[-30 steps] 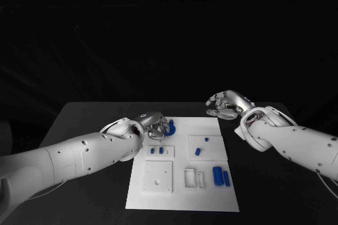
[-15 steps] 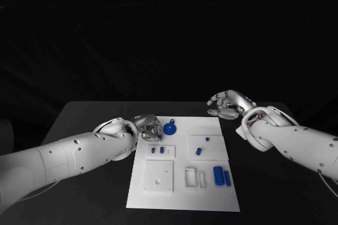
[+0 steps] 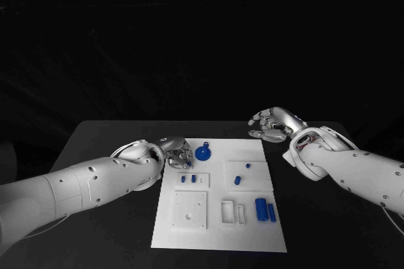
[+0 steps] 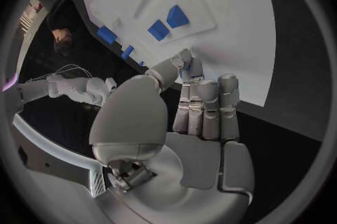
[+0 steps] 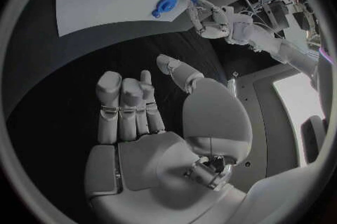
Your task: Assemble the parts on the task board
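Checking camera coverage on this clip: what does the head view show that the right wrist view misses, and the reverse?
Head view alone: the two blue cylinders at the task board's near right, and the pair of small blue parts beside the left hand.
Right wrist view alone: the right hand's palm side, holding nothing.
Both: the board, the round blue part lying near its far edge, and the left hand next to it.
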